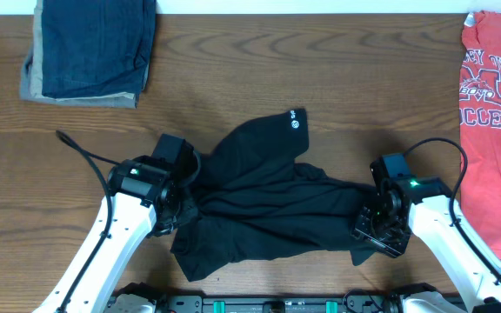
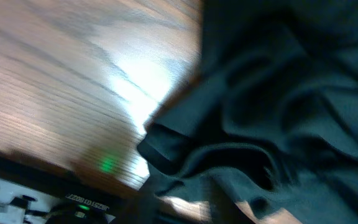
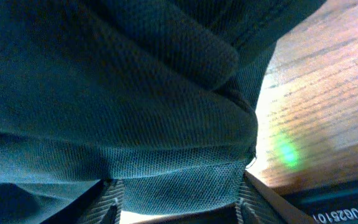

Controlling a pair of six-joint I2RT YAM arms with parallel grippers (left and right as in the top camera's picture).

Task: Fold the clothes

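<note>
Black shirt [image 1: 268, 196] rumpled, logo [image 1: 293, 123] showing, left pincer [image 1: 176, 209] opening and right pincer [image 1: 368, 228] closing on it

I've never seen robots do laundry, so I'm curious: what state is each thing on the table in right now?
Black shirt: crumpled, not folded, logo facing up.
Red T-shirt: spread flat at the right edge, print up.
Denim and tan stack: folded, far left corner.
Left gripper: at the shirt's left side; slightly open.
Right gripper: cloth between its fingers; not yet gripped.
</note>
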